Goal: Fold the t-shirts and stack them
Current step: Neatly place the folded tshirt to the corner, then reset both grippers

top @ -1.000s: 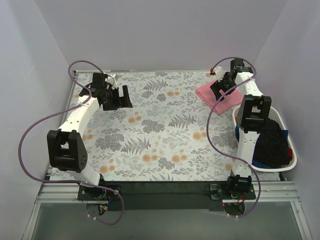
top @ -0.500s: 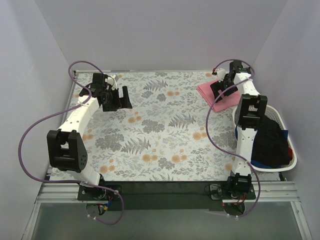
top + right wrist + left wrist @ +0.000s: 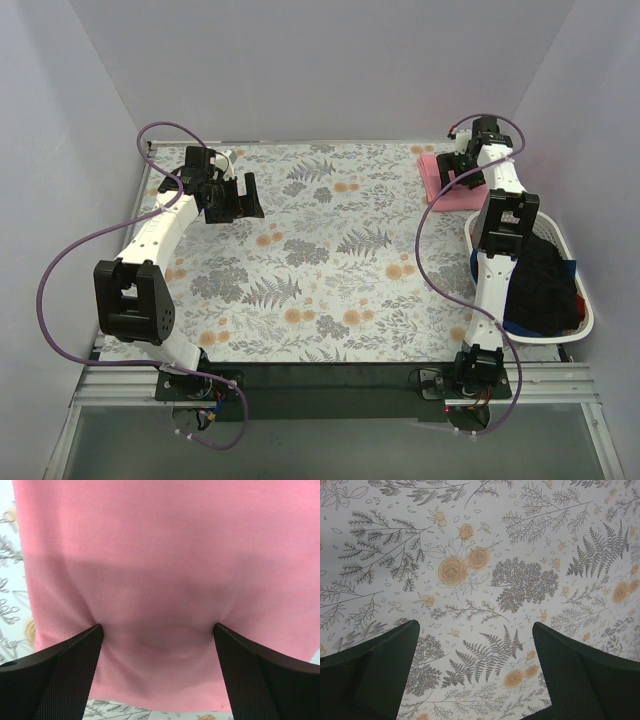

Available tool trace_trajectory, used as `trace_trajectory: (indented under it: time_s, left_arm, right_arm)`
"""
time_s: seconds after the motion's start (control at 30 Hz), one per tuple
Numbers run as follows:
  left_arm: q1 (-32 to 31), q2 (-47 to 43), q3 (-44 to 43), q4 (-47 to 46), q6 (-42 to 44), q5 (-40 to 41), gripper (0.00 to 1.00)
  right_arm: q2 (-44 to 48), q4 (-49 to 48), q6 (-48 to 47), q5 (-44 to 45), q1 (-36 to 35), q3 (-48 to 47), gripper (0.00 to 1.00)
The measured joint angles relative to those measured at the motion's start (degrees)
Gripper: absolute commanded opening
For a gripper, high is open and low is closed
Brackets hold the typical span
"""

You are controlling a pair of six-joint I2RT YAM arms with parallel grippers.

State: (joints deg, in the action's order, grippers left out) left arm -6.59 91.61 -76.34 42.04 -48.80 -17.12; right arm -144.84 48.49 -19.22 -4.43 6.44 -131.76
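A folded salmon-pink t-shirt (image 3: 436, 182) lies at the far right corner of the floral tablecloth (image 3: 330, 260). My right gripper (image 3: 463, 170) stands open on top of it. In the right wrist view both fingertips (image 3: 75, 655) press down into the pink t-shirt (image 3: 165, 555), which dimples around them, and my right gripper (image 3: 157, 630) pinches nothing. My left gripper (image 3: 243, 196) hangs open at the far left. The left wrist view shows my left gripper (image 3: 475, 630) empty, above bare tablecloth (image 3: 470, 570). A black t-shirt (image 3: 545, 285) fills the basket, with blue cloth (image 3: 473, 268) at its near-left edge.
A white oval laundry basket (image 3: 586, 318) stands at the right edge of the table, just in front of the pink shirt. Purple cables loop off both arms. Pale walls close in the table on three sides.
My right gripper has moved toward the far right corner, and the pink t-shirt has slid that way under it. The left arm has stayed still.
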Motion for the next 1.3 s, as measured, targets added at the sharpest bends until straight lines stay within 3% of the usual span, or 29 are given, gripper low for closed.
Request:
trace_trajectory:
  time_s: [0.43, 0.9, 1.3]
  left_arm:
    - [0.0, 0.2, 0.0, 0.4, 0.4, 0.3, 0.97]
    - [0.0, 0.9, 0.0, 0.6, 0.6, 0.2, 0.97]
    - [0.0, 0.1, -0.2, 1.0, 1.4, -0.2, 0.98]
  right_arm:
    - [-2.2, -5.9, 0.8, 0.5, 3.5, -2.7, 0.98]
    - [0.3, -13.7, -5.4, 0.6, 3.5, 1.1, 0.98]
    - [18.6, -14.6, -9.7, -11.8, 2.6, 5.6, 0.98]
